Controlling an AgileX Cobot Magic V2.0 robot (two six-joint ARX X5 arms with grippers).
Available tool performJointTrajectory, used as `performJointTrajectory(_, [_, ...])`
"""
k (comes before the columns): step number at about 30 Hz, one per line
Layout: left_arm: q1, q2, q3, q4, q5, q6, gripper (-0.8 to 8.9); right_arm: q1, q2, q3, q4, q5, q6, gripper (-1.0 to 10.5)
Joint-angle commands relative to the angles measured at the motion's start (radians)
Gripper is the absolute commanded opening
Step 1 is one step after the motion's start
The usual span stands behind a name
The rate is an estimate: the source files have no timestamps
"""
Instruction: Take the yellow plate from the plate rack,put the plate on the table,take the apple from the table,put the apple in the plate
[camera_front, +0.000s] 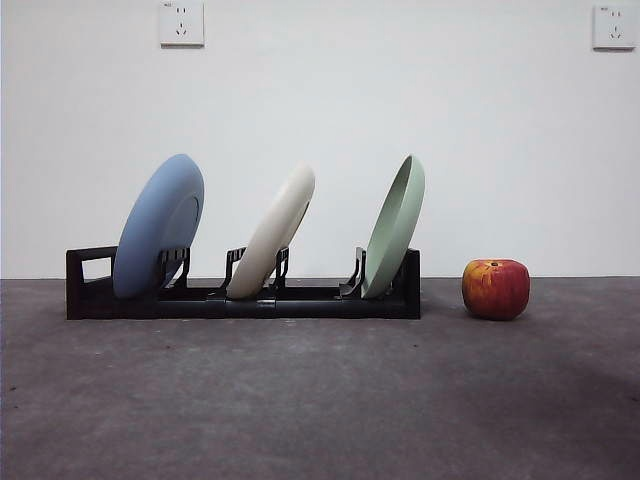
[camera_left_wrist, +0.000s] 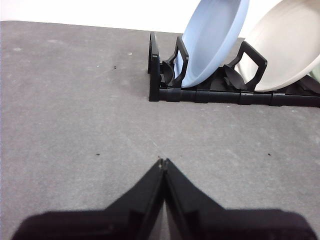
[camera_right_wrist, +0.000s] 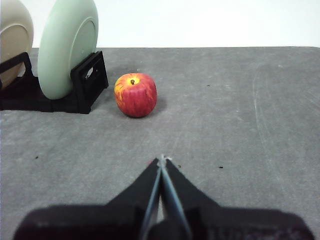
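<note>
While both my left gripper (camera_left_wrist: 163, 162) and right gripper (camera_right_wrist: 161, 160) sit clenched and empty above the desk (camera_front: 320, 400), I judge the yellow plate (camera_front: 275, 235), leaning in the plate rack (camera_front: 240, 300), stiff, smooth and breakable, best pinched at its exposed upper rim.

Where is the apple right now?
In the front view the apple sits on the table just right of the plate rack, nearest the pale green plate, untouched.

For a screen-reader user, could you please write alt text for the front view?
A black plate rack on a dark grey table holds three tilted plates: blue plate, yellow plate in the middle, pale green plate. A red apple sits on the table beside the rack's green-plate end.
</note>
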Motion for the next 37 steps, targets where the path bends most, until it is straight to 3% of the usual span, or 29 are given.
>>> performJointTrajectory(1, [0.002,0.000,-0.007,0.007,0.005,-0.005,-0.04,0.000,-0.001,-0.008,0.003,0.000,0.052,0.0])
performJointTrajectory(7, [0.002,0.006,0.065,-0.040,0.050,-0.035,-0.06,0.000,-0.001,0.034,0.002,0.000,0.215,-0.1])
performJointTrajectory(13, [0.002,0.055,0.200,-0.084,0.063,-0.077,-0.06,0.000,0.026,0.151,-0.003,0.000,0.276,-0.1])
performJointTrajectory(19, [0.002,0.161,0.370,-0.160,0.152,-0.089,-0.06,0.000,0.134,0.344,-0.082,-0.049,0.275,-0.1])
performJointTrajectory(29, [0.002,0.357,0.654,-0.338,0.370,-0.027,-0.06,0.000,0.431,0.756,-0.478,-0.150,0.052,-0.1])
performJointTrajectory(37, [-0.022,0.462,0.833,-0.530,0.397,0.066,-0.06,0.000,0.581,0.973,-0.719,-0.185,-0.049,-0.1])
